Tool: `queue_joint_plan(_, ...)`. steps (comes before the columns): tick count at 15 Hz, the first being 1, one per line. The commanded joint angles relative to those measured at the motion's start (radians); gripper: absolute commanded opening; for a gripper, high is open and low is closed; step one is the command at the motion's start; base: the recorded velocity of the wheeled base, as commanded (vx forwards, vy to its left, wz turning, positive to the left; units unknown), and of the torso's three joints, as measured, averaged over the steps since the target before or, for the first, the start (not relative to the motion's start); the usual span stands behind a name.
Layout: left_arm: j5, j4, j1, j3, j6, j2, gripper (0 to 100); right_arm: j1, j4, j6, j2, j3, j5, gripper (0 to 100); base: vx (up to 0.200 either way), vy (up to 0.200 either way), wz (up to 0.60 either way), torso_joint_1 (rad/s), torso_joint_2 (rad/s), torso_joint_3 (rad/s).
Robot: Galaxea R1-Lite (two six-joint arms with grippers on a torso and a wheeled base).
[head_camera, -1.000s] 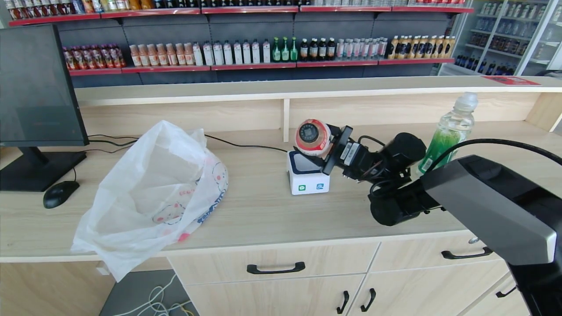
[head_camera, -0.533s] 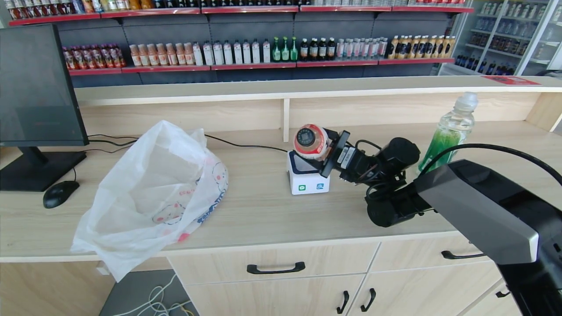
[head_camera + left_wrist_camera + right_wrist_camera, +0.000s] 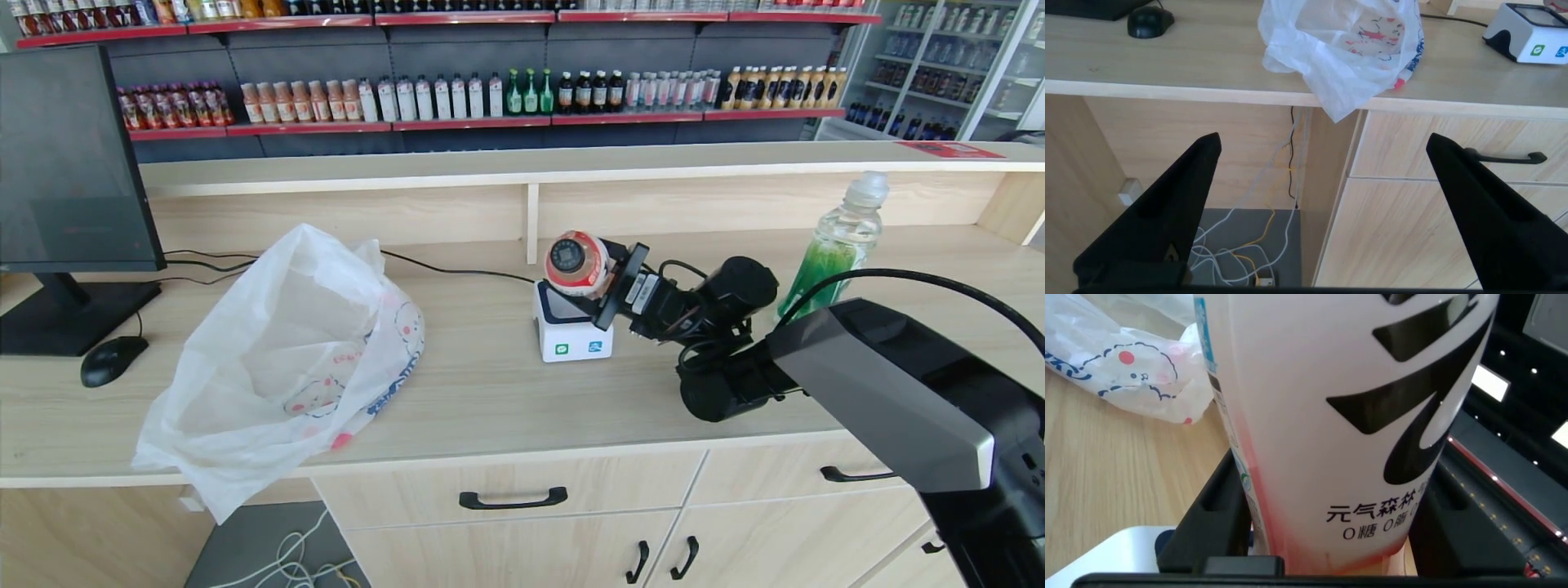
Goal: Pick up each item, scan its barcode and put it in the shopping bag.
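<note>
Bare light-wood counter between crumpled white plastic shopping bag and white cube scanner, white drink container held over scanner top.

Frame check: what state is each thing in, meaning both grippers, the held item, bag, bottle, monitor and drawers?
right gripper: shut on the drink container, over the scanner.
drink container: held on its side, off the counter.
left gripper: open, empty.
shopping bag: slumped on the counter, a corner over the front edge.
green bottle: upright, capped.
monitor: screen dark.
drawers: shut.
</note>
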Motion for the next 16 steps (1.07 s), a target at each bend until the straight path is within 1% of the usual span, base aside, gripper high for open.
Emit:
queue_joint_plan(1, 0.001, 0.000, 0.000, 0.000, 0.000, 0.000, 100, 0.000, -0.001, 0.001, -0.001, 0.001, 0.000, 0, 0.000, 0.000, 0.00, 0.000, 0.00, 0.000)
queue_joint_plan(3, -0.001, 0.000, 0.000, 0.000, 0.000, 0.000, 100, 0.000, -0.001, 0.001, -0.010, 0.015, -0.001, 0, 0.000, 0.000, 0.00, 0.000, 0.00, 0.000)
queue_joint_plan(11, 0.001, 0.000, 0.000, 0.000, 0.000, 0.001, 100, 0.013, -0.001, 0.006, -0.121, 0.165, -0.001, 0, 0.000, 0.000, 0.00, 0.000, 0.00, 0.000)
queue_joint_plan(16, -0.001, 0.000, 0.000, 0.000, 0.000, 0.001, 100, 0.020, -0.001, 0.007, -0.280, 0.382, -0.001, 0, 0.000, 0.000, 0.00, 0.000, 0.00, 0.000)
